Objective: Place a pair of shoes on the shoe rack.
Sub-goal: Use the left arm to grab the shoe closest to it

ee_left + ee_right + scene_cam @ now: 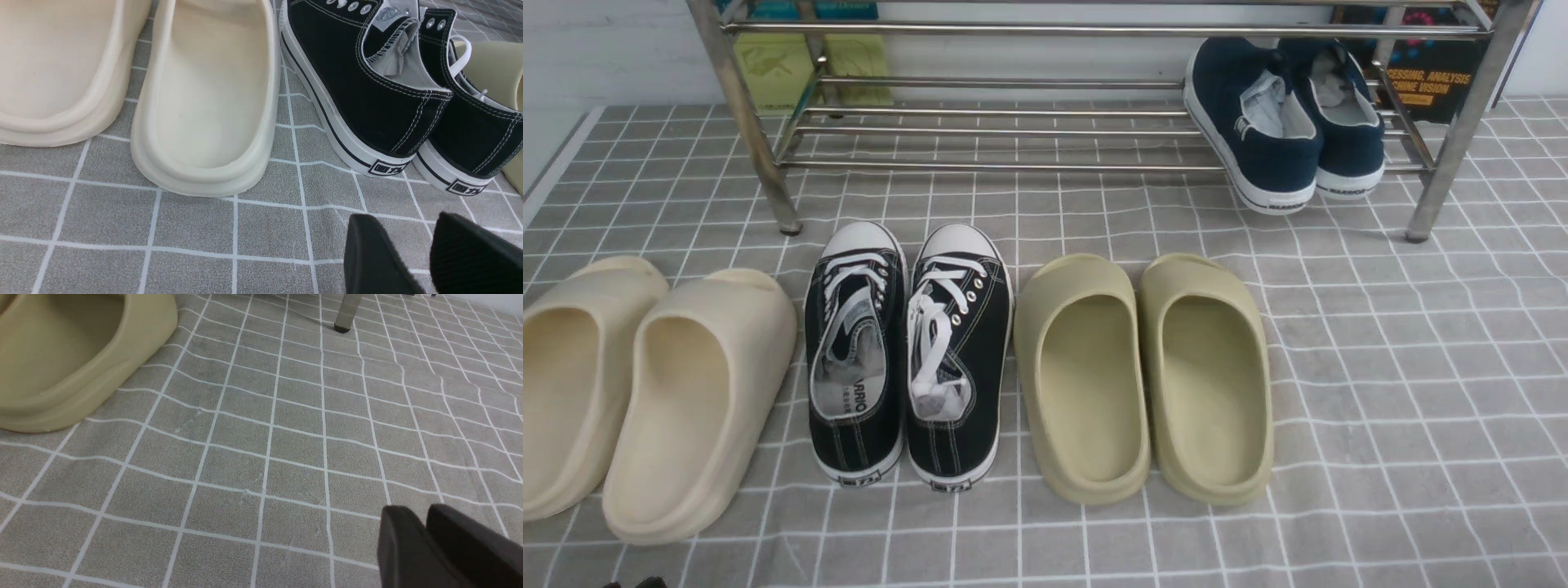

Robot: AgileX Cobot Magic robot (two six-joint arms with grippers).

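Note:
Two black canvas lace-up sneakers, the left one and the right one, stand side by side on the grey checked cloth, toes toward the silver shoe rack. In the left wrist view their heels lie just beyond my left gripper, which is open and empty, low over the cloth. My right gripper is slightly open and empty above bare cloth, to the right of the olive slides. Neither gripper shows clearly in the front view.
Beige slides lie left of the sneakers, olive slides right of them. Navy slip-on sneakers sit on the rack's lower shelf at the right. A rack leg stands ahead of the right gripper.

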